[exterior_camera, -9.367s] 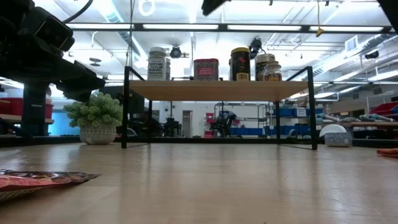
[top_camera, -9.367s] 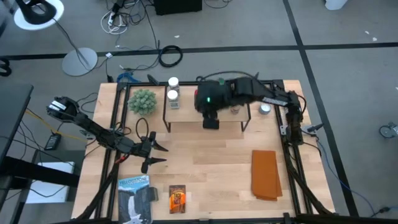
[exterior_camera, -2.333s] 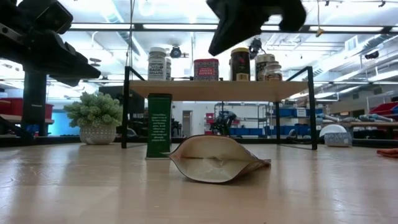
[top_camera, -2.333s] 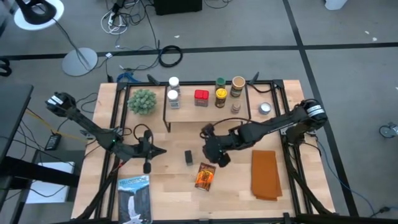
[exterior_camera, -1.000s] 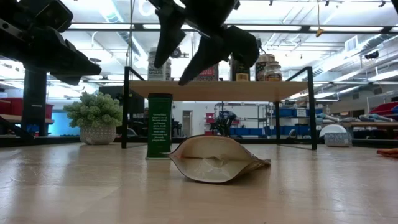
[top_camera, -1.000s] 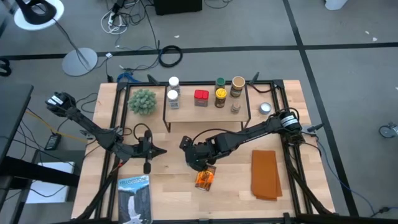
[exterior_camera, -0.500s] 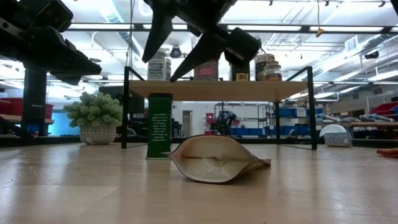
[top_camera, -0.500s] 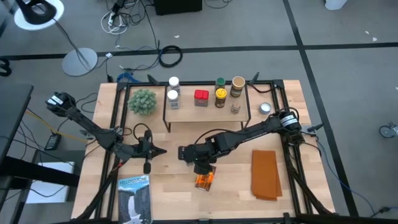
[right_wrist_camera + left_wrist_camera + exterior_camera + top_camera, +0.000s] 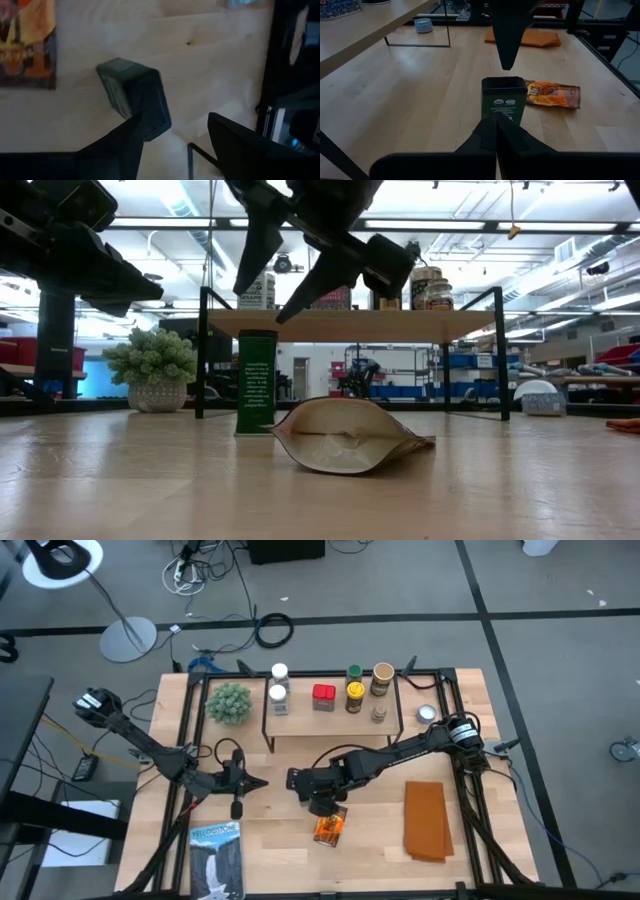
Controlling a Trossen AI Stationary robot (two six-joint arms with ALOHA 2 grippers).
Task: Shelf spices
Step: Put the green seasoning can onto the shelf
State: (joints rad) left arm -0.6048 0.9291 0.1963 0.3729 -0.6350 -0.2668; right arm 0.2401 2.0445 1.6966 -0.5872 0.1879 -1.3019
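Observation:
A dark green box (image 9: pixel 257 382) stands upright on its base on the table in front of the shelf (image 9: pixel 330 726); my right arm covers it in the high view. My right gripper (image 9: pixel 264 302) hangs open just above the box, clear of it, with its fingers (image 9: pixel 125 137) over the box's top (image 9: pixel 132 95). An orange-brown packet (image 9: pixel 330 828) lies flat beside the box. Jars and a red box (image 9: pixel 323 695) stand on the shelf top. My left gripper (image 9: pixel 262 783) waits shut at the table's left, pointing at the dark box (image 9: pixel 503 97).
A potted plant (image 9: pixel 229 702) stands left of the shelf, and a small tin (image 9: pixel 427 713) to its right. A folded orange cloth (image 9: pixel 427 820) lies at the near right, a blue-and-white package (image 9: pixel 217 860) at the near left. Black frame rails run along the table's sides.
My right gripper has moved down and toward the table's near edge, above the dark box. The box and the packet have both changed place.

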